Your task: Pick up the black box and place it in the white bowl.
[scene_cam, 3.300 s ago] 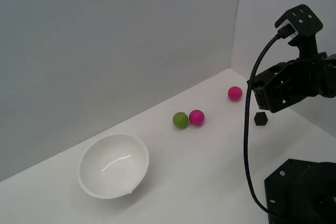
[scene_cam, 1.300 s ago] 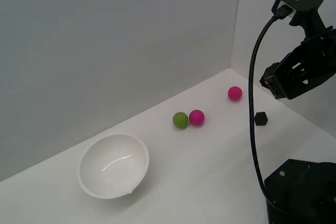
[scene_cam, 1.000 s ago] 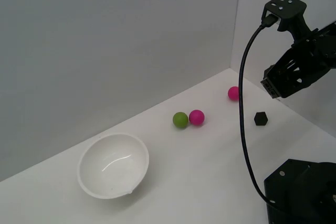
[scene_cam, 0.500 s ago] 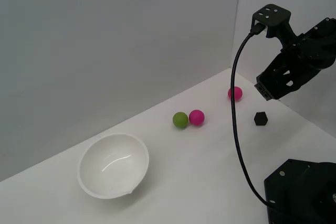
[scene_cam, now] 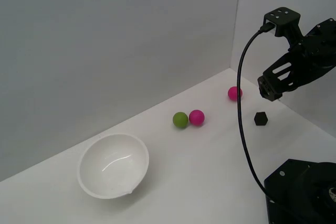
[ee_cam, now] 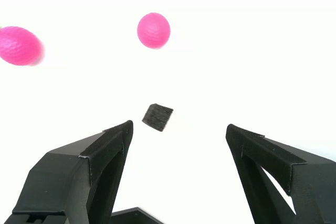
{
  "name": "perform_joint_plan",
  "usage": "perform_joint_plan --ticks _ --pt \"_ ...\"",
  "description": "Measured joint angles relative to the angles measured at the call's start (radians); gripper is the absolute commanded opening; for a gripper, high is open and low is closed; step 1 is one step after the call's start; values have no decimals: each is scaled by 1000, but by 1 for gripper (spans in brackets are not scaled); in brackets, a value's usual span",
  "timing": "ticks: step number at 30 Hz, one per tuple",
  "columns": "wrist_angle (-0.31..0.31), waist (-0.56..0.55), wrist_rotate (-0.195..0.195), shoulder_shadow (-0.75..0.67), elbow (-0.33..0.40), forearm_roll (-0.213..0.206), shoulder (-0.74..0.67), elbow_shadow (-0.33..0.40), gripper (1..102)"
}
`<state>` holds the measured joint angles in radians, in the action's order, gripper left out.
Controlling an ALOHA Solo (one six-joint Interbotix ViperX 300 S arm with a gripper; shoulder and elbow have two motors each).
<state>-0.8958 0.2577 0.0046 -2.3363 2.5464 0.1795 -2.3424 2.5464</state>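
The black box (scene_cam: 261, 118), a tiny matte black cube, lies on the white table near the exterior view's right. In the wrist view the box (ee_cam: 157, 117) lies just ahead of the gap between my two black fingers (ee_cam: 89, 163). My gripper (scene_cam: 266, 90) hangs in the air a little above the box, open and empty; it also shows in the wrist view (ee_cam: 178, 128). The white bowl (scene_cam: 113, 165), deep and glossy, stands far off at the exterior view's left, empty.
A pink ball (scene_cam: 234, 93) lies just beyond the box. A green ball (scene_cam: 180, 120) and a second pink ball (scene_cam: 197, 117) touch each other mid-table. White walls close the back and right. The black robot base (scene_cam: 299, 192) and its cable (scene_cam: 241, 129) stand at the front right.
The arm has lifted and swung its wrist over the box, and in the last half second shifted slightly toward the exterior view's right. The box, balls and bowl have not moved.
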Motion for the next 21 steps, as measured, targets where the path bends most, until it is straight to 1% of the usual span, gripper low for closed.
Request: perform_joint_plan --ticks 5,9,21 --pt "0 5 0 14 5 0 14 5 100" --pt "0 34 0 86 28 -2 89 28 100" --pt "48 37 0 210 29 -2 212 31 100"
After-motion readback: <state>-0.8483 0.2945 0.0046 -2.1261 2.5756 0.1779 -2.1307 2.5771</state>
